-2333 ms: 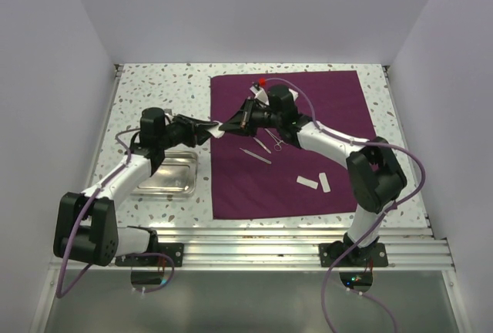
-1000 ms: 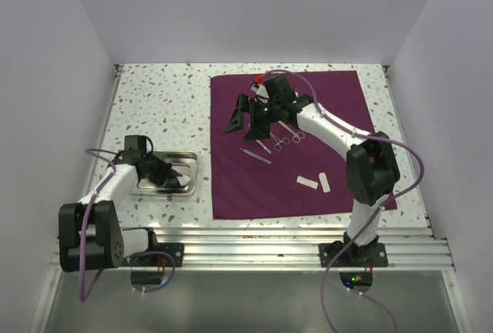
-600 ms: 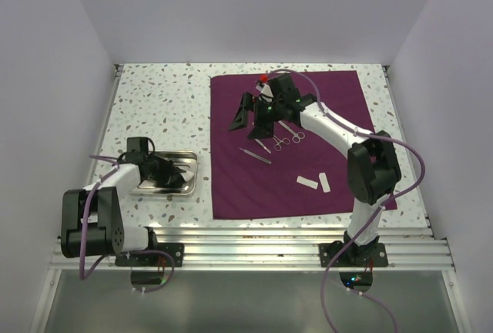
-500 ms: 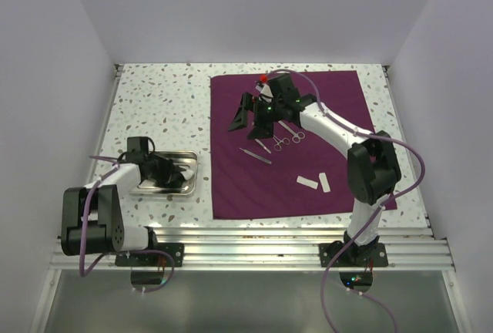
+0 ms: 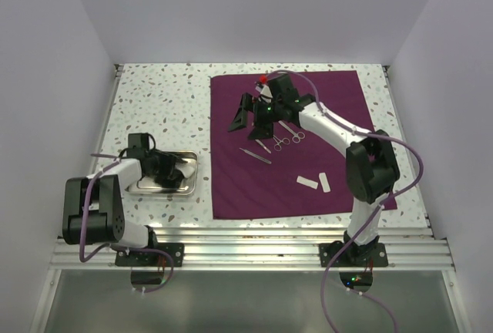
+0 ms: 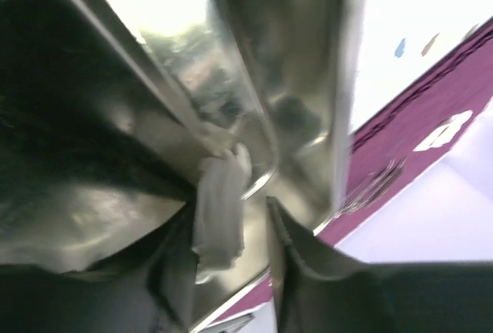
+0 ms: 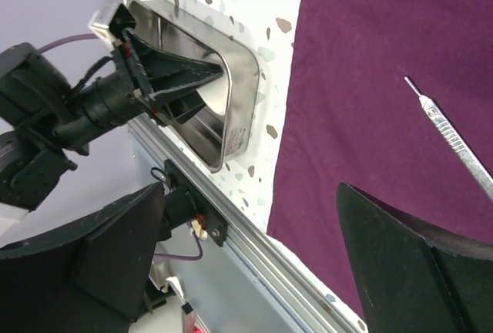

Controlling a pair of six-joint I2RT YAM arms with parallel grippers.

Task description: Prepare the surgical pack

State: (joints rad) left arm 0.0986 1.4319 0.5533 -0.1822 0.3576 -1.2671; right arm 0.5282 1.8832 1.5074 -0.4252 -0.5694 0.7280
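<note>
**Left jaws in the steel tray with a gauze square**

Seen from above, a steel tray point(image 5: 151, 188) sits on the speckled tabletop point(image 5: 162, 102), just left of a dark purple cloth point(image 5: 331, 109). The left jaws reach down into the tray and stand partly apart. A crumpled white gauze square point(image 6: 219, 217) hangs loose between them, leaning on one finger and clear of the other. The right jaws hang wide apart and empty above the cloth, near the scissors point(image 5: 289, 136) and tweezers point(image 5: 255, 155). Two more gauze squares point(image 5: 308, 183) lie on the cloth, nearer the arms.

The step in hand looks like dropping the gauze into the tray. To do it well, spread the left jaws fully, then lift straight up, watching that the soft gauze does not cling and ride out.
</note>
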